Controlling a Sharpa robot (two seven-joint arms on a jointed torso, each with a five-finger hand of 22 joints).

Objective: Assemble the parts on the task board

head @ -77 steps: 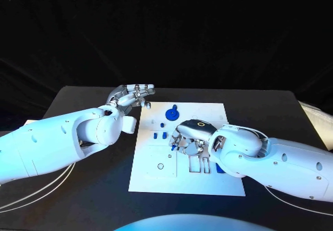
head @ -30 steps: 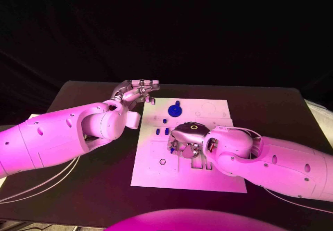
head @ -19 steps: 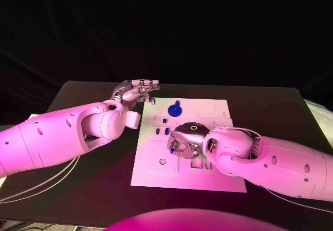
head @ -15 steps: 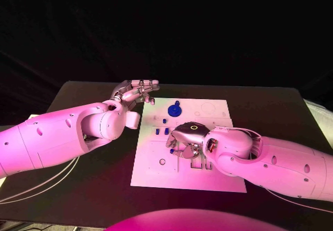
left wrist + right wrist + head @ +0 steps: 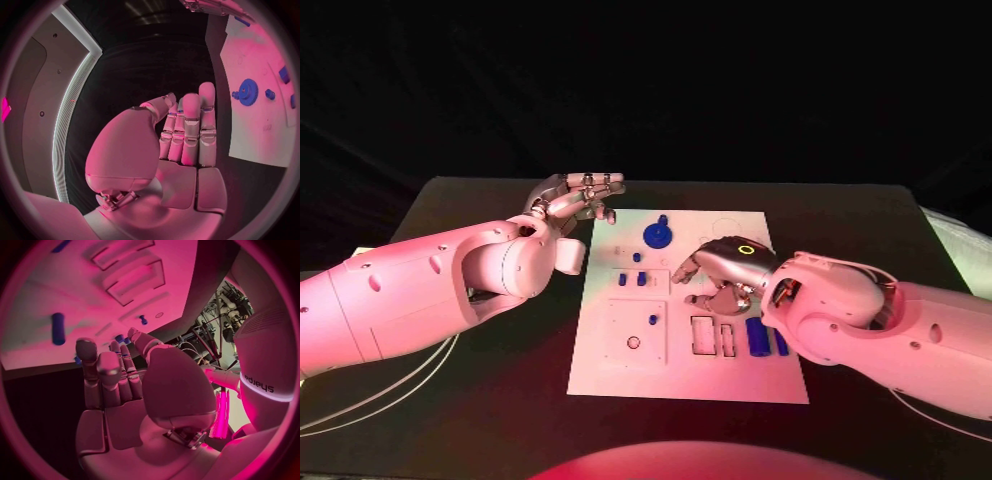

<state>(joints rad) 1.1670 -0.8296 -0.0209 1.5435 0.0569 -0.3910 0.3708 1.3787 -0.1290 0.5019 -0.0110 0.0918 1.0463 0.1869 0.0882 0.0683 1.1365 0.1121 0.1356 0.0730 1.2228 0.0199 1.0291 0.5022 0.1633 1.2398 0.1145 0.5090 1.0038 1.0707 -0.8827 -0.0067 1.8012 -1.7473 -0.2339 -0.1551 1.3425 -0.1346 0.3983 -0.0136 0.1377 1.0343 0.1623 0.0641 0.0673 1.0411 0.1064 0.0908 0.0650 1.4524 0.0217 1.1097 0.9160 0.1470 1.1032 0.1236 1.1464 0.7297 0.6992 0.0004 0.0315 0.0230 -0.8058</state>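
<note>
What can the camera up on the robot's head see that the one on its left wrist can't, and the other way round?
Head view alone: the whole right hand over the white board, and long blue pieces near its right edge. Left wrist view alone: the inner side of the left hand, fingers straight and side by side, holding nothing. Both show the board's far end with the blue gear.

The task board (image 5: pixel 610 375) lies mid-desk (image 5: pixel 473 400). A gear part (image 5: pixel 656 236) sits at its far end. The left hand (image 5: pixel 574 197) hovers beside that far-left corner; the right hand (image 5: pixel 718 275) is over the board's middle.
</note>
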